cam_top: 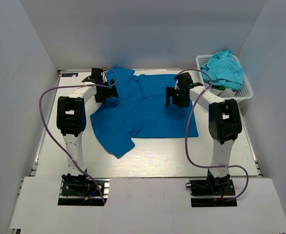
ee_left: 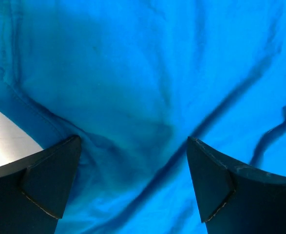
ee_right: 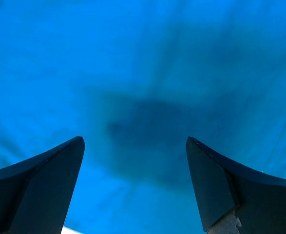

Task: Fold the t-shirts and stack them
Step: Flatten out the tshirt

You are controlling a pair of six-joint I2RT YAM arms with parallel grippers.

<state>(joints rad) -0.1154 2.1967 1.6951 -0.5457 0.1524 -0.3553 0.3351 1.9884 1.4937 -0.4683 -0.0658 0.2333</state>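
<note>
- Royal blue t-shirt: lies spread on the table, between the two arms. Its right side is fairly square. Its left side is rumpled, with a sleeve trailing toward the near edge. Judged flattened or part-folded at best, not a finished packet.
- Turquoise t-shirts: heaped in the white basket at the far right corner, unfolded by the look of them. How many cannot be told.
- Left gripper: over the blue shirt's far left part, jaws spread wide, nothing held. Its wrist view shows creased cloth just below.
- Right gripper: over the shirt's right part, jaws wide, empty.
- Stack: none begun.
- Outstanding, as judged: fold the blue shirt, then fetch and fold each basket shirt, then pile them.
</note>
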